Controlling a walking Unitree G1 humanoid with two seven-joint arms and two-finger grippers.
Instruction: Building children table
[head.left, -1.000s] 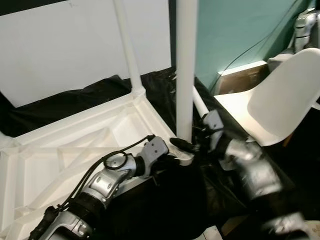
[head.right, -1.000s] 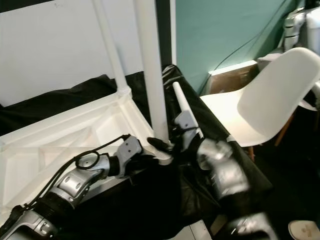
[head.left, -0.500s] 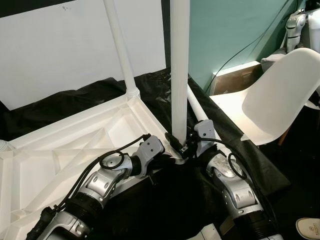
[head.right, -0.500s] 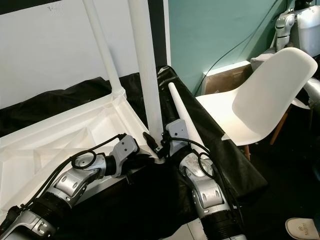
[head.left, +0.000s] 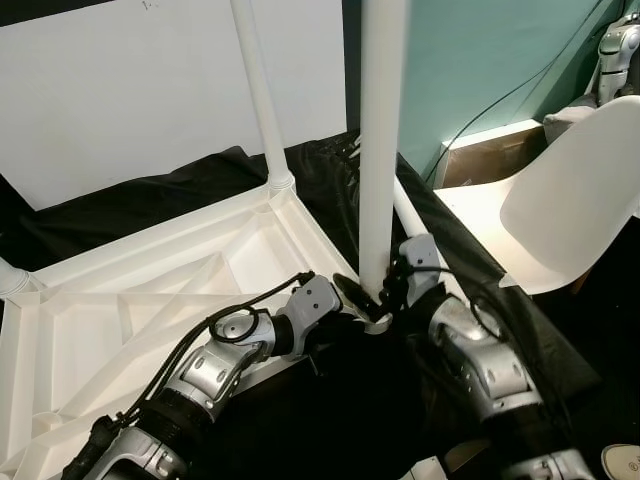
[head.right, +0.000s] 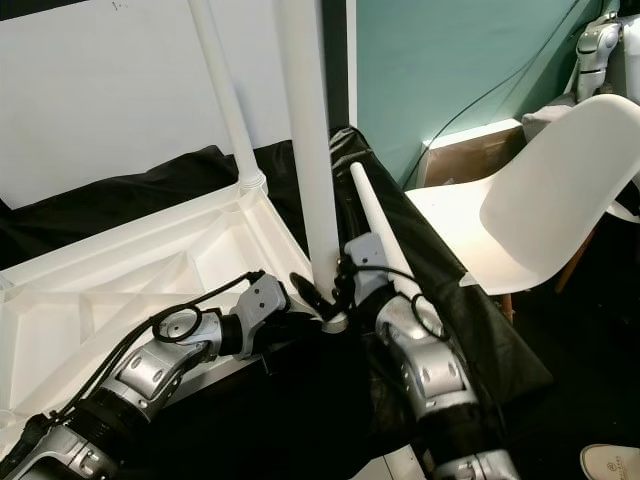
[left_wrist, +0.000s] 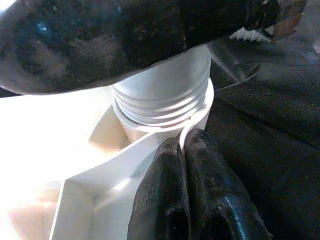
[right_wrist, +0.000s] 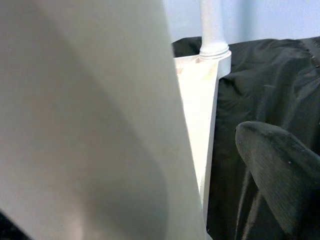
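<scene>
Here, upright leg (head.left: 380, 150) between both end effectors.

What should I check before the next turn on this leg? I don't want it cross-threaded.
1. Near leg upright in corner socket: ok.
2. Threads fully seated: not ok; several threads show above the socket.
3. Right gripper at the leg's base: ok; whether it grips cannot tell.
4. Left gripper steadying the corner of the upturned tabletop: ok.
5. Far leg standing in its socket: ok.
6. Loose leg on the black cloth, apart from both arms: ok.
</scene>
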